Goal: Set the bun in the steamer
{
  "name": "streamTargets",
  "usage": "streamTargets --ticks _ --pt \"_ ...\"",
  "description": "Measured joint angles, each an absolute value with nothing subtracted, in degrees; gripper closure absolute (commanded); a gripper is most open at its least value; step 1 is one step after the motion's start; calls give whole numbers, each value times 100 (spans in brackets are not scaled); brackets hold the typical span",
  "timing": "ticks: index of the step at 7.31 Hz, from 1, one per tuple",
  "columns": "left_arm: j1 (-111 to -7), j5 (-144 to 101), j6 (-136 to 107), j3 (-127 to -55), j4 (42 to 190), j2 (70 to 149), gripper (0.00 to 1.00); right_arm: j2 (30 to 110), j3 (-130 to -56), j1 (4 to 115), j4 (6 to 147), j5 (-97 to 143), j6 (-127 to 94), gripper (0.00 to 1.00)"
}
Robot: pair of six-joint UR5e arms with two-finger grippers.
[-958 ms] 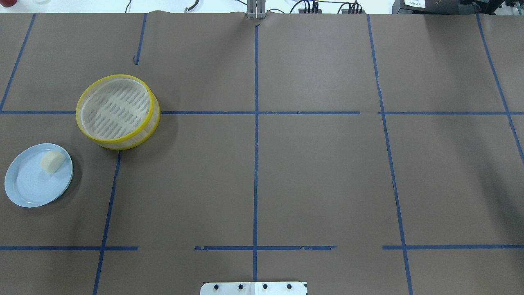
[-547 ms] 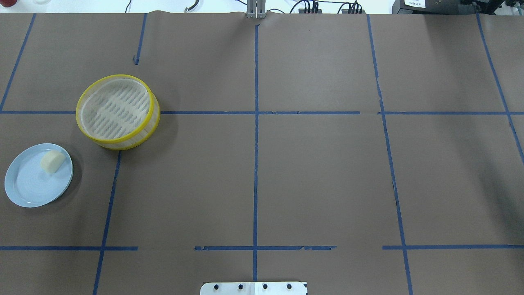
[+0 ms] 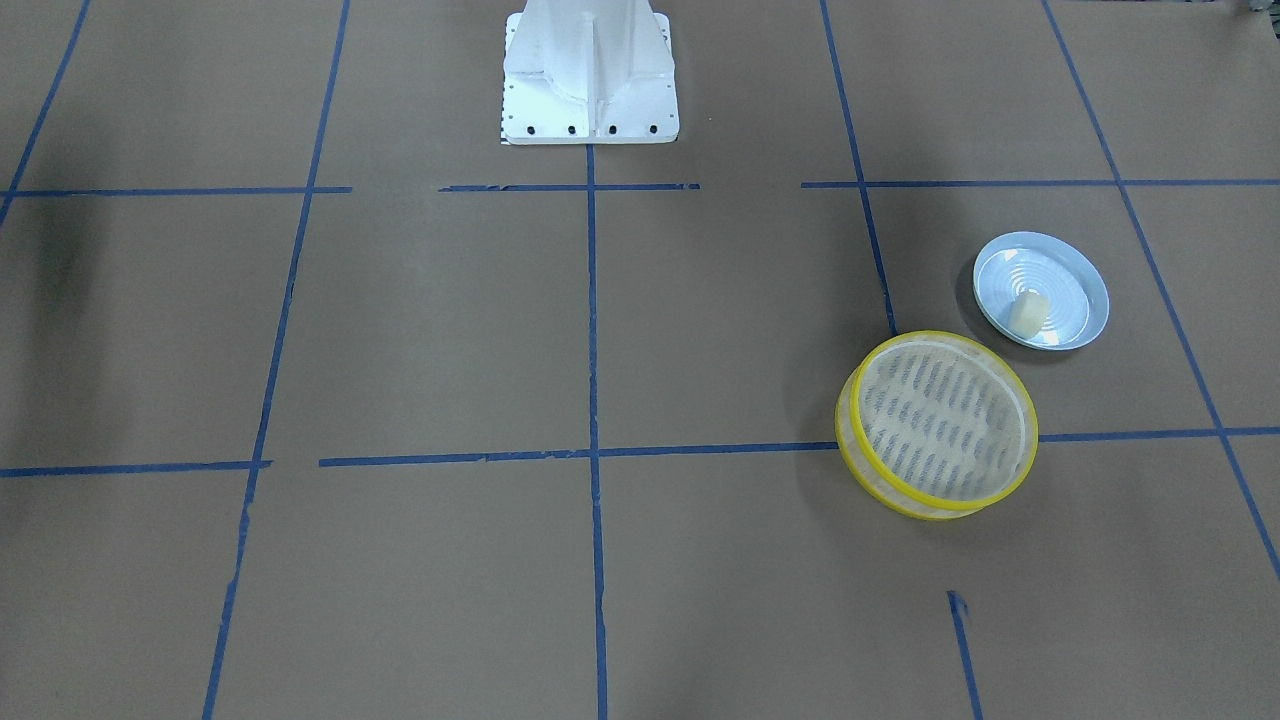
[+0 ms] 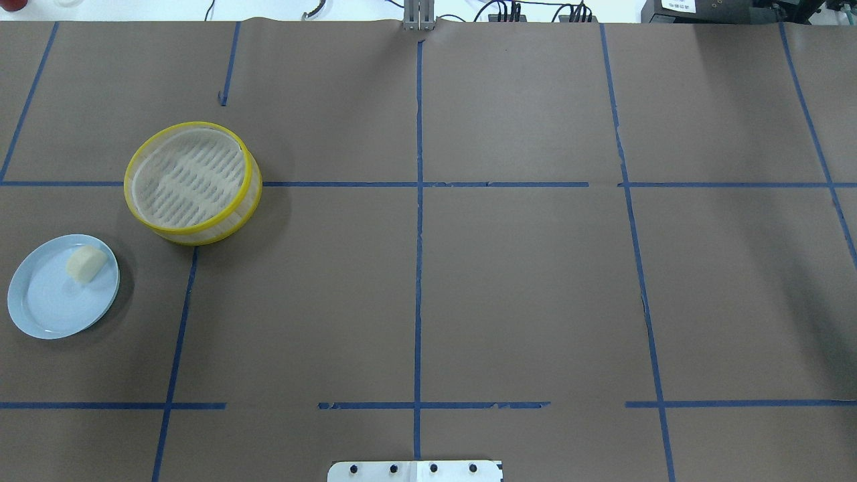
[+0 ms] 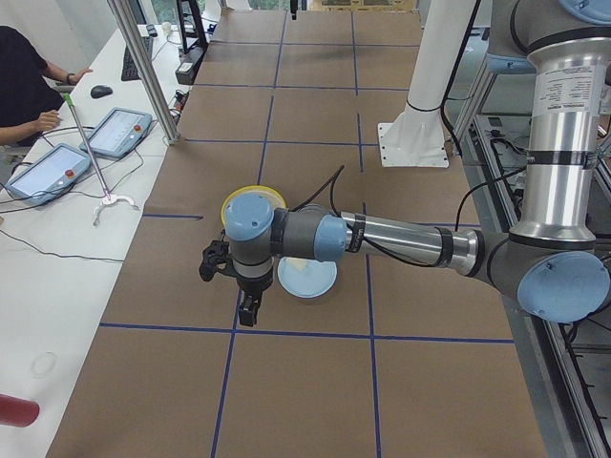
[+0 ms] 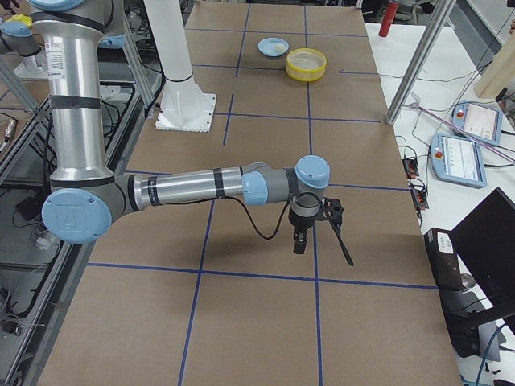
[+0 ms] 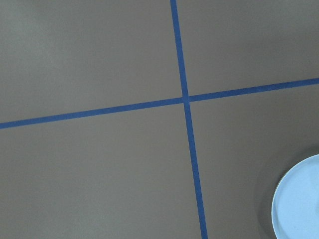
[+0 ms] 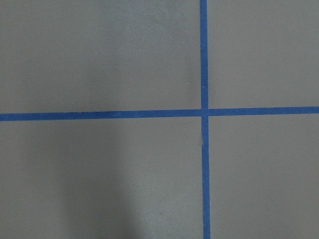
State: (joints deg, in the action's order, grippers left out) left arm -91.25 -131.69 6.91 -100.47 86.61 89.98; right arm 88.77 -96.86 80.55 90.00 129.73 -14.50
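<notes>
On the robot's left side of the table [image 4: 522,281], the bun [image 4: 85,263] lies on its side on the pale blue plate [image 4: 43,304], at the part of the plate nearest the steamer [image 4: 201,233]. The steamer stands near the plate without touching it, its slatted bottom bare. It sits over a crossing of the blue tape lines that grid the brown paper cover.

In the left side view, the left gripper [image 5: 247,307] hangs pointing down over a tape line just beside the plate. Whether its fingers are parted or together cannot be told. The right gripper [image 6: 299,240] hangs over the table well apart from the bun, and its state cannot be told either.

The white label [image 5: 569,88] on the left arm's upright grey link carries print too small to read. So does the white sticker [image 4: 677,5] on a black box past the table's far edge.
</notes>
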Motion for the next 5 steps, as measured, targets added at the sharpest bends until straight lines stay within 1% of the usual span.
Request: streamTargets --ticks 2,5 --pt "-9038 -13205 374 -10373 8716 9015 0 8877 -9686 8057 9000 12973 -1450 0" --pt "-8096 -13122 -978 -10881 9086 9008 0 8877 -9686 8059 9000 12973 -1450 0"
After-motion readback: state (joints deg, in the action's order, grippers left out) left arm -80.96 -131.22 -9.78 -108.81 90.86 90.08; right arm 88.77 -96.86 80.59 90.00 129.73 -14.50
